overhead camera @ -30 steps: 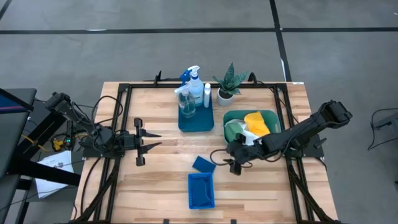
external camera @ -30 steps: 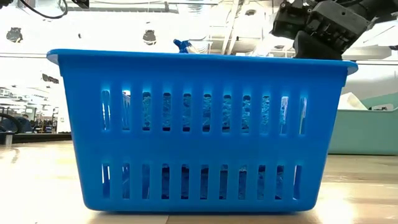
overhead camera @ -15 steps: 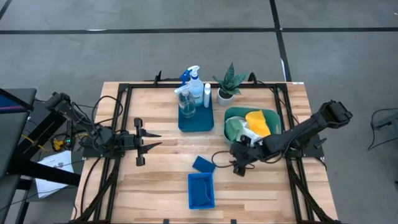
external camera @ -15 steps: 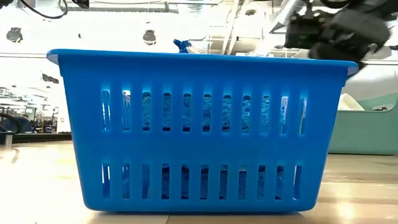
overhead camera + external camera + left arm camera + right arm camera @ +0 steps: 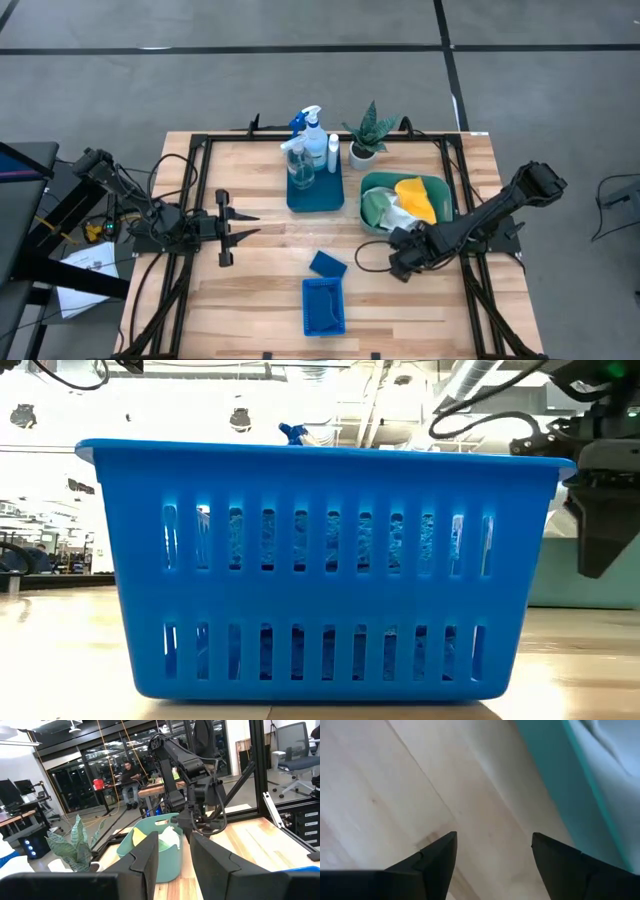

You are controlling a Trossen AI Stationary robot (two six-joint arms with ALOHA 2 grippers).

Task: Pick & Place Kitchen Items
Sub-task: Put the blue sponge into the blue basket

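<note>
The wooden table carries a teal tub stuffed with yellow, white and green cloths, just right of a blue tray with the spray bottle. The slotted blue basket fills the low view and blocks most of it. Only the high view shows the blue sponge lying beside that basket. The right gripper has moved right and down in front of the tub, fingers spread wide over bare wood, holding nothing. The left gripper waits at the left side, partly open and empty.

A wooden table carried 1 blue tray at the back, a potted plant beside it, a teal tub to the right, a blue basket near the front, and probably a sponge just behind it.
</note>
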